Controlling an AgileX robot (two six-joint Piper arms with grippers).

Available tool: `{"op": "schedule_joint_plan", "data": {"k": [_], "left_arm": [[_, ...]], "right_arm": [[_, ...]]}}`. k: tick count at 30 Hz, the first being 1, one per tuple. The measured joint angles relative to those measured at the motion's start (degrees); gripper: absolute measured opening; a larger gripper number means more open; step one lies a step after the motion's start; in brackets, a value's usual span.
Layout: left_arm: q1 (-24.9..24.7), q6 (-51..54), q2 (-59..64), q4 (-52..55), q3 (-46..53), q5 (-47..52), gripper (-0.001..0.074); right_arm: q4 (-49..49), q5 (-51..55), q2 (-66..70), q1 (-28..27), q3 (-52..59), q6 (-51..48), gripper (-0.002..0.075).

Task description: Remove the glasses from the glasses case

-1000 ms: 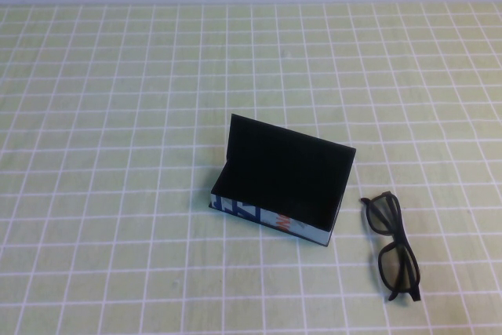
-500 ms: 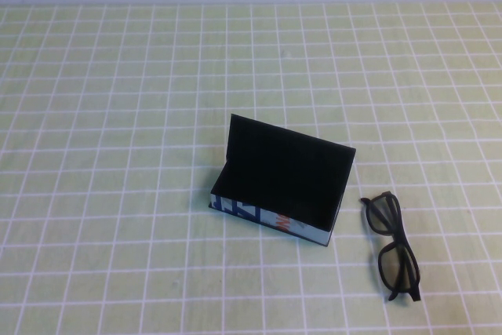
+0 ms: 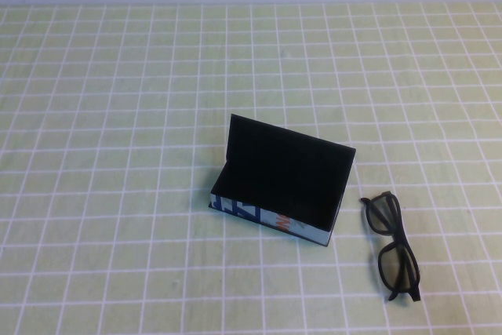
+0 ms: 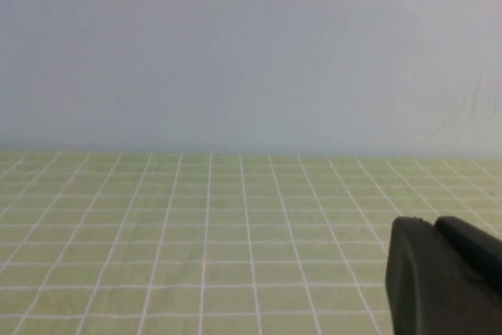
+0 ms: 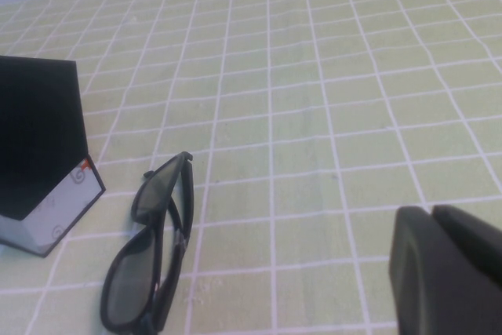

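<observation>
— Since the glasses [image 3: 394, 248] already lie on the bench [image 3: 118, 115], folded and just beside the right end of the glasses case [image 3: 281, 184] without touching it, would you call the job finished?

— As far as I can judge, yes. From the high camera the case stands open, lid upright at the back, and its black inside looks empty. Nothing seems left except perhaps parking the arms.

— Where are the arms? The high camera shows neither one.

— Only the wrist cameras catch them. Nearest, in the right wrist view, a dark piece of the right pincer [image 5: 447, 268] fills one corner, above the bench and clear of the glasses [image 5: 149, 253]. It is clenched; it touches nothing.

— And what else does that view add?

— Beyond the glasses, the case's end [image 5: 43, 154] shows close up, with light printed card the high camera barely shows.

— And the left side?

— The left pincer [image 4: 443, 276] shows as a dark block over bare checked cloth, the pale wall [image 4: 251, 52] farthest back. It is also clenched; case and glasses are out of that view.
</observation>
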Motion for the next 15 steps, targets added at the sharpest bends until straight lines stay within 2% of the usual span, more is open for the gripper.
{"op": "schedule_joint_plan", "data": {"k": [5,12,15], "left_arm": [[0.0,-0.6,0.0,3.6,0.1,3.7,-0.0004],[0.0,-0.7,0.0,5.0,0.2,18.7,-0.0004],[0.0,-1.0,-0.1,5.1,0.2,21.2,-0.0004]], "right_arm": [[0.0,0.0,0.0,0.0,0.0,0.0,-0.0018],[0.0,0.1,0.0,0.0,0.0,0.0,-0.0018],[0.0,0.1,0.0,0.0,0.0,0.0,-0.0018]]}}
